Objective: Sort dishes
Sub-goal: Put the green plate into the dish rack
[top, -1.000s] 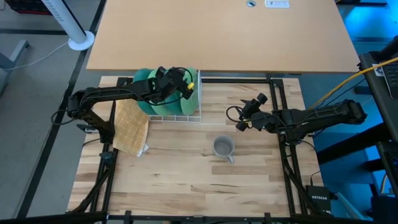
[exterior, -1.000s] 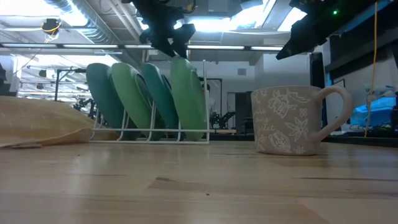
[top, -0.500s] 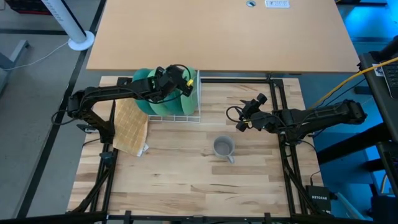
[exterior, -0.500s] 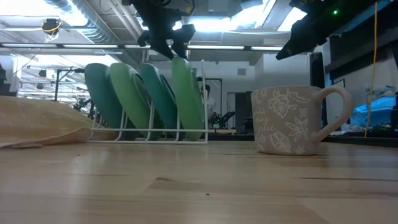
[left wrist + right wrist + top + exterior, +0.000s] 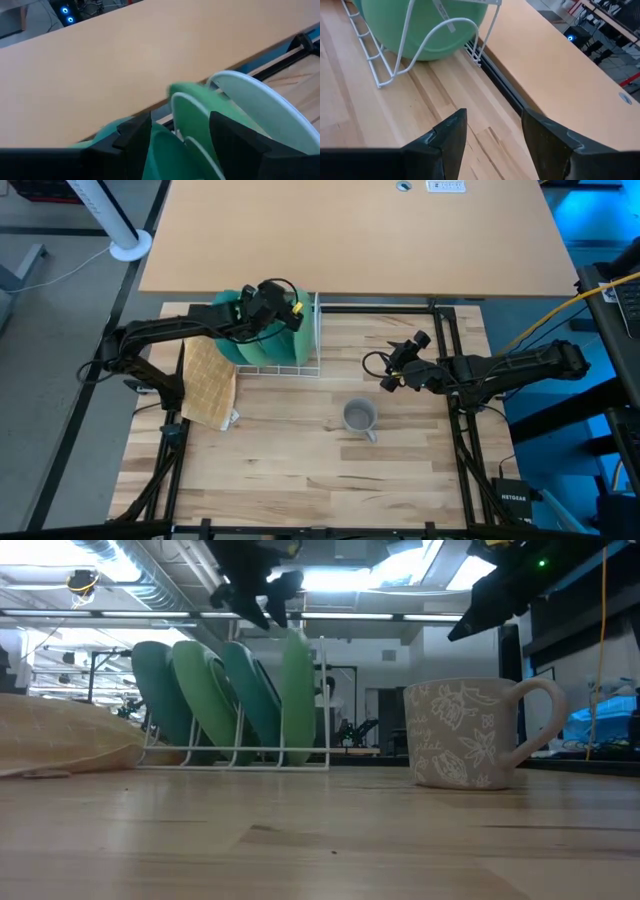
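From above, my left gripper (image 5: 283,313) hung over the white wire rack (image 5: 300,367) at the back left of the wooden table (image 5: 300,470), its jaws apart with the upper edge of a light green plate (image 5: 192,120) standing between them. Whether the fingers touched that edge I could not tell. The overhead camera showed the plates (image 5: 232,330) only as an overlapping green mass under my arm. The table-level camera separated them: four plates standing on edge in the rack (image 5: 230,755), a dark teal one (image 5: 152,690) farthest out, then a lighter green (image 5: 198,690), another teal (image 5: 255,695), and the light green plate (image 5: 297,695) nearly upright below my left gripper (image 5: 258,595).

My right gripper (image 5: 392,370) waited in the air over the right half of the table, well apart from the rack, jaws spread with nothing in them. Its wrist camera alone showed the rack's end loop (image 5: 427,45) against the face of a pale green plate (image 5: 415,25).

The grey mug (image 5: 359,417) stood upright near the table's middle, handle toward the front right. Only the low view revealed its floral pattern (image 5: 465,735). The tan waffle-textured cloth (image 5: 208,383) lay beside the rack, toward the table's left edge.
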### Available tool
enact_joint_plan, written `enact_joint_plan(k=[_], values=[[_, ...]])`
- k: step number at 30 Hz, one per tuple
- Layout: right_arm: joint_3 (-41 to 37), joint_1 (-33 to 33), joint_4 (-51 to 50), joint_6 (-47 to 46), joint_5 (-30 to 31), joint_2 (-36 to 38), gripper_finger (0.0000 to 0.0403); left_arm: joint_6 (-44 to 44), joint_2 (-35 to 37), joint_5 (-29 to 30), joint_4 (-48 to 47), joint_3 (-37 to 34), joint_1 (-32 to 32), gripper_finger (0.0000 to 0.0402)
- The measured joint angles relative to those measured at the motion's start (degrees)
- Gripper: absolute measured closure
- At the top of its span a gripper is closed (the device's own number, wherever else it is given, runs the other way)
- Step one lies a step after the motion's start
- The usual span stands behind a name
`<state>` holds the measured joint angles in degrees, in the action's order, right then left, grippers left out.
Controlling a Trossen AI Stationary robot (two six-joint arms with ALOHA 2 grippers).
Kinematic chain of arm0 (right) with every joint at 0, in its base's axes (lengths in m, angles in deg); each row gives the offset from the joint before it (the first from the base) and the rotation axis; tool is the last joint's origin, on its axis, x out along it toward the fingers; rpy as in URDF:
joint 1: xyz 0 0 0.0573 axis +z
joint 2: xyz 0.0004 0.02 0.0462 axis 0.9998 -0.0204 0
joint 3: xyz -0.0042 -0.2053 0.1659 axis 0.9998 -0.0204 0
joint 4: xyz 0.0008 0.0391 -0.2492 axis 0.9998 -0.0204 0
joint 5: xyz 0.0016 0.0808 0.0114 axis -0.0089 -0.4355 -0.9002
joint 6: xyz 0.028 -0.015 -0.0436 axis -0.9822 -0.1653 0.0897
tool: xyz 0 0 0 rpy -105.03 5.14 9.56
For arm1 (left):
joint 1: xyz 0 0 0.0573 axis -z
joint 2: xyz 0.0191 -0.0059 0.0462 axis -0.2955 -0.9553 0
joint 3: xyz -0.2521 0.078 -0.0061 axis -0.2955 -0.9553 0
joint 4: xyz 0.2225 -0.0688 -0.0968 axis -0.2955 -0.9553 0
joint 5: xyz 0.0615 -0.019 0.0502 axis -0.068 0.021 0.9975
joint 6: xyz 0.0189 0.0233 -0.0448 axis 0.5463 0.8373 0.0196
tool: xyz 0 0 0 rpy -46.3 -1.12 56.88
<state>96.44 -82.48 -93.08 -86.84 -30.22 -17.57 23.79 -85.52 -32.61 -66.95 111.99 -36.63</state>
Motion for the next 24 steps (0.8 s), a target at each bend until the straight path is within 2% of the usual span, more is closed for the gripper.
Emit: enact_joint_plan(k=[8,13,15,18,21,24], values=[[0.0,0.0,-0.2,-0.5,0.0,0.0,0.0207,-0.7,0.7,-0.1,-5.4,0.0,0.1,0.0210],[0.0,0.0,0.6,-0.5,0.0,0.0,0.0207,0.4,0.7,-0.6,-3.3,0.0,0.4,0.0210],[0.0,0.0,1.8,-0.5,-0.1,0.0,0.0207,2.7,0.7,-3.4,-1.2,0.1,0.6,0.0210],[0.0,0.0,4.8,-0.3,-0.5,-1.0,0.0207,4.0,0.7,-11.8,2.2,0.1,0.6,0.0210],[0.0,0.0,7.8,0.0,-1.2,-2.6,0.0207,2.8,0.7,-18.5,5.0,0.2,0.6,0.0210],[0.0,0.0,8.6,0.1,-1.4,-4.6,0.0207,0.8,0.7,-22.3,5.5,0.2,0.6,0.0210]])
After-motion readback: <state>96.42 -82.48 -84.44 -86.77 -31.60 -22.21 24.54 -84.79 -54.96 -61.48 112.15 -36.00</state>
